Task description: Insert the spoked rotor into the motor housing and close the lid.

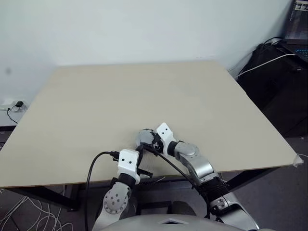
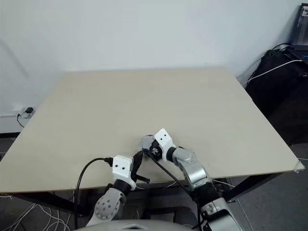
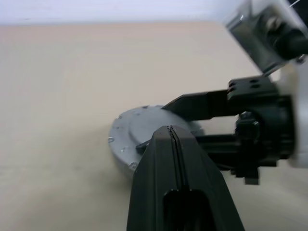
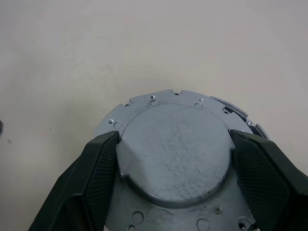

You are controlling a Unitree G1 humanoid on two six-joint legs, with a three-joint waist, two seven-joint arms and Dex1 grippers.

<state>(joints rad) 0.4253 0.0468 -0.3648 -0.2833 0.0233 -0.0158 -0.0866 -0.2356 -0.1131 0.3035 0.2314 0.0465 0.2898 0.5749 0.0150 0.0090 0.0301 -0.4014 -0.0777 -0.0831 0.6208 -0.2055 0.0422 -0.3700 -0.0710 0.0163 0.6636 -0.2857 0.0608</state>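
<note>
– Starting at my right gripper (image 4: 174, 142): its two black fingers (image 4: 98, 168) sit on either side of the raised round centre of the silver-grey metal lid with the notched, gear-like edge (image 4: 163, 103). Both pads look to be touching that raised part, so I read it as clamped on the lid.

– And your left?

– My left gripper (image 3: 169, 130) is closed tight, finger against finger, with nothing between them. Its tip sits just beside the lid's near edge. I can't say whether it touches.

– Where does the lid lie from up top?

– In the left eye view it's at lower centre (image 1: 143, 138), close to the near edge of the pale wooden table (image 1: 144, 86). The right arm comes in from the lower right and points toward the upper left. The left arm comes up from below, and the lid is just above and to the right of its tip.

– Which arm takes the next move?

– The left, I'd say. The right is already on the part, and the left is only alongside.

– Any axis to mind?

– It's round, so no long side. It looks to lie flat, raised face toward my right wrist camera. A second rim peeks out past its far edge, which may be the motor housing beneath. If so, the push should go straight along the disc's own axis. I can't tell whether the spoked rotor is under it.
</note>
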